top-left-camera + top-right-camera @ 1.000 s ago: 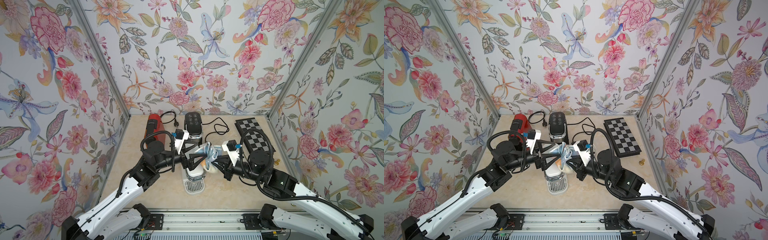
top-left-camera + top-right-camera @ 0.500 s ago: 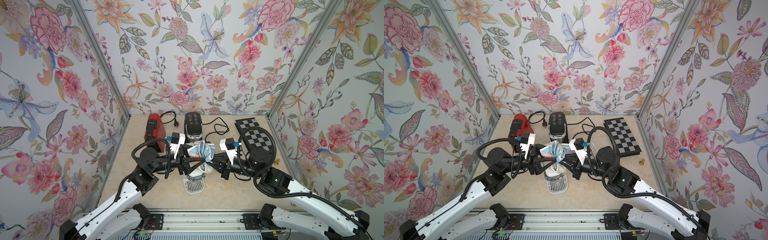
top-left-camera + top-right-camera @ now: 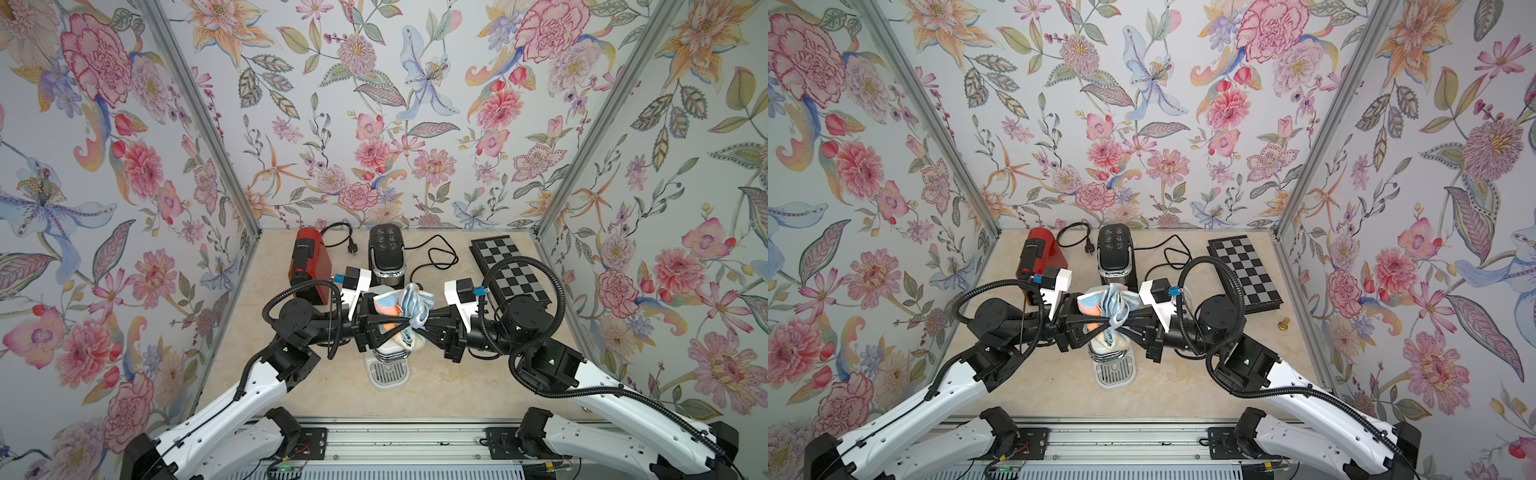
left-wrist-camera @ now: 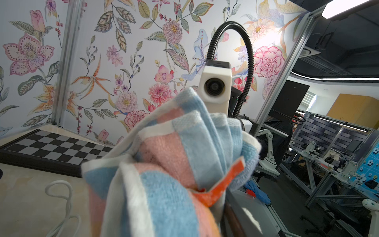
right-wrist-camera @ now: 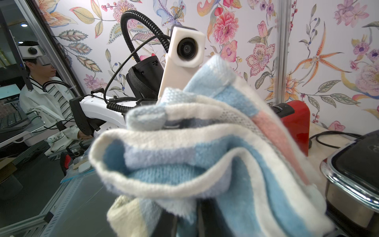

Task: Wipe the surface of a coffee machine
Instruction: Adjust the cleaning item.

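Note:
A blue, pink and white striped cloth (image 3: 409, 305) (image 3: 1115, 303) hangs bunched above a white coffee machine (image 3: 388, 372) (image 3: 1113, 372), whose top it hides. My left gripper (image 3: 400, 326) (image 3: 1102, 324) reaches in from the left, its fingers converged on the cloth. Facing it from the right, my right gripper (image 3: 420, 326) (image 3: 1122, 322) is shut on the same bunch. The cloth (image 4: 174, 164) fills the left wrist view and hides the jaws. In the right wrist view the cloth (image 5: 205, 153) does the same.
A black coffee machine (image 3: 386, 253) (image 5: 359, 184) and a red one (image 3: 309, 257) (image 5: 295, 123) stand behind, with loose black cables (image 3: 432, 257). A chessboard (image 3: 509, 270) (image 4: 51, 147) lies at the back right. A small gold piece (image 3: 1284, 324) sits by the right wall.
My left gripper's jaws have narrowed from wide open onto the cloth. The left arm has risen a little. The cloth now sits bunched between both grippers.

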You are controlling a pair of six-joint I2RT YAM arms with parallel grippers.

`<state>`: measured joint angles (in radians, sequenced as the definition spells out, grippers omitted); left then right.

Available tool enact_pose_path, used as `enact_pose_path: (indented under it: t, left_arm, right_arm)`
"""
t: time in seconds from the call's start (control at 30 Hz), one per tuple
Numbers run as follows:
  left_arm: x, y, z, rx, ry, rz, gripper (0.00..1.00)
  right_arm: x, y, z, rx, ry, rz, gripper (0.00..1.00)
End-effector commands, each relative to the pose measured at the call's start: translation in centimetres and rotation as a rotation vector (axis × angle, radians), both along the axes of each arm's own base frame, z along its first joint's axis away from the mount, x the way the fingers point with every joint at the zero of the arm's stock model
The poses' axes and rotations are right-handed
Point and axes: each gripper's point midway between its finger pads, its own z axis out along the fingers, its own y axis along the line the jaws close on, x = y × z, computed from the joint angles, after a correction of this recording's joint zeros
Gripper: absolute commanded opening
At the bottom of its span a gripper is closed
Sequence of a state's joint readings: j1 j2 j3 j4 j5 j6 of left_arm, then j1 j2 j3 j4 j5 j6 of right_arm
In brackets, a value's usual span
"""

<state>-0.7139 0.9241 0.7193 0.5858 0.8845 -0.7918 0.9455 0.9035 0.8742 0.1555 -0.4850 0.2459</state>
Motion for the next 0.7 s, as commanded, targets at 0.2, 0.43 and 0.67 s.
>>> enact_pose_path:
  t: [0.2, 0.43, 0.67]
  left_arm:
    - [-1.4, -0.2, 0.2, -0.028, -0.008, -0.064, 0.00]
    - [1.1, 1.0, -0.8, 0.040, 0.005, 0.106, 0.00]
    - [4.9, 7.6, -0.4, 0.075, 0.043, 0.412, 0.00]
  right_arm:
    - [-0.7, 0.7, 0.8, 0.039, -0.062, 0.057, 0.00]
    - [1.1, 0.4, 0.7, 0.028, -0.047, -0.015, 0.47]
    - [4.3, -0.1, -1.0, -0.090, -0.009, -0.161, 0.84]
